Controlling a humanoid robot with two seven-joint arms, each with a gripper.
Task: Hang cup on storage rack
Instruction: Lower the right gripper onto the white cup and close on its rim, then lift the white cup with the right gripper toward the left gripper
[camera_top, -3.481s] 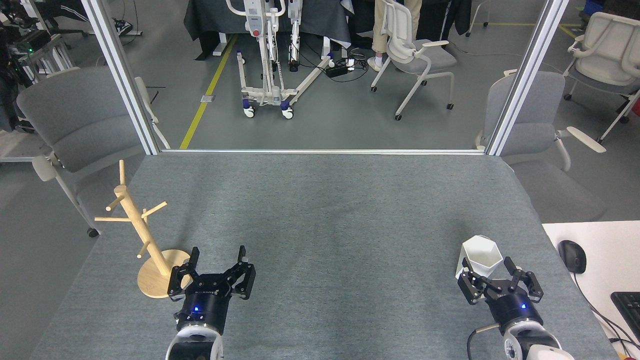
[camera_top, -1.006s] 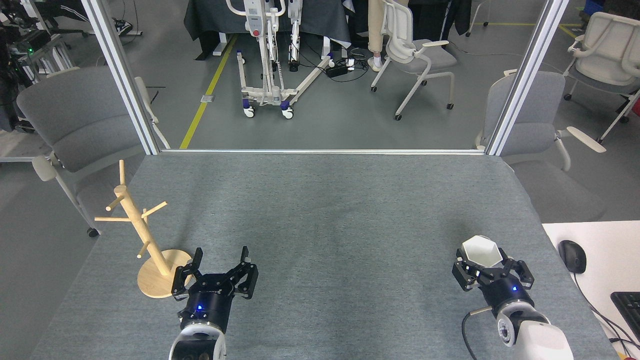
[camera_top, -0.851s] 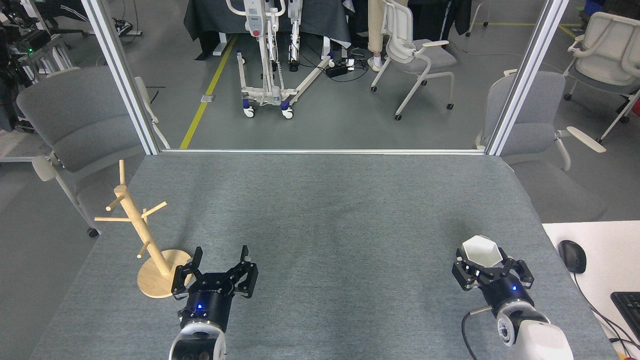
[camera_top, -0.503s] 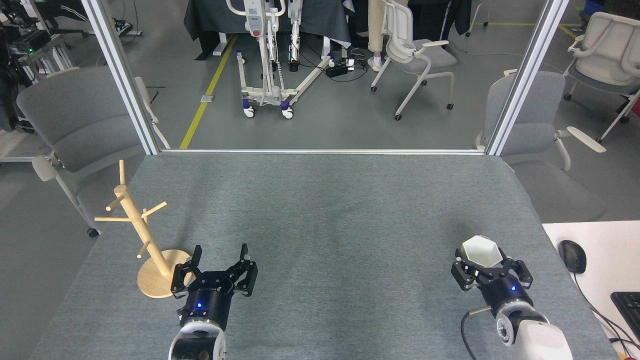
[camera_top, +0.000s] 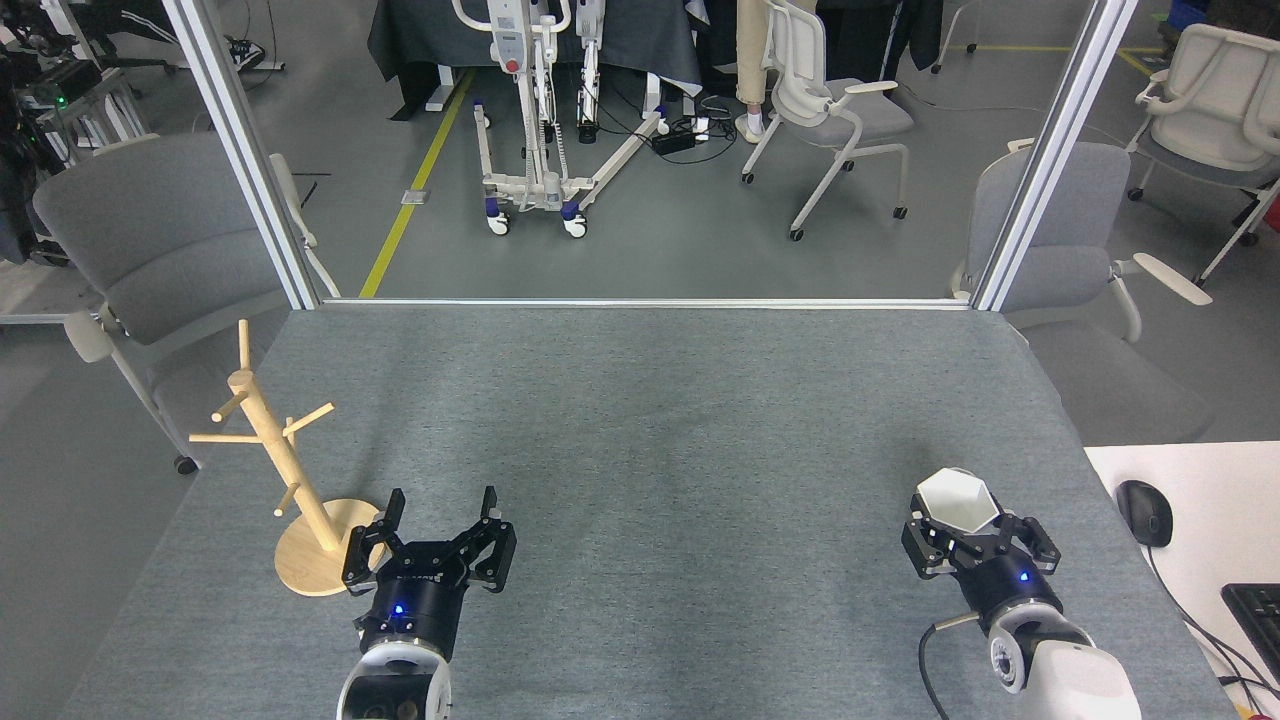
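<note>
Whereas three and a half seconds ago my right gripper sat open just short of the cup, in the head view its fingers are now clamped on the cup's lower body. The white hexagonal mouth shows just beyond them, at twelve o'clock from the gripper, and has shifted slightly left and tilted. My left gripper has barely moved, fingers spread wide and empty above the grey table. At its ten o'clock, close by, the storage rack stands unchanged.
</note>
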